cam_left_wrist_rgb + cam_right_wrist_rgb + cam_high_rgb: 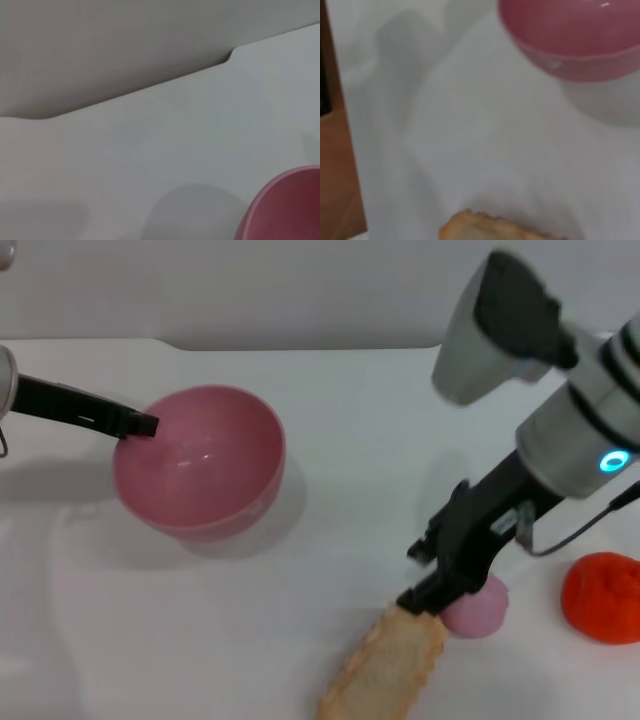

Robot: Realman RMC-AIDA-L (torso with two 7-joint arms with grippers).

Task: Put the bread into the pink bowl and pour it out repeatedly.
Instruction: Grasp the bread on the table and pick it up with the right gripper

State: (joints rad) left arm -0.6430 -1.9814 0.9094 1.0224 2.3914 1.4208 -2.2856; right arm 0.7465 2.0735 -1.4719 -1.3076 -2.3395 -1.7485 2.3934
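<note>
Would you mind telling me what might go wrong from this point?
The right gripper is still open well above the bread, and the loaf may swing or slip when lifted. A pink ball beside that gripper could get knocked away. The left gripper holds the pink bowl by its rim, tilted, so bread dropped in could tip it.

The right gripper (pixel 425 602) covers the far end of the bread (pixel 385 665), so its fingertips cannot be seen. The near end of the bread is cut by the picture edge. The pinkish ball (pixel 478 608) sits half hidden behind this claw.
</note>
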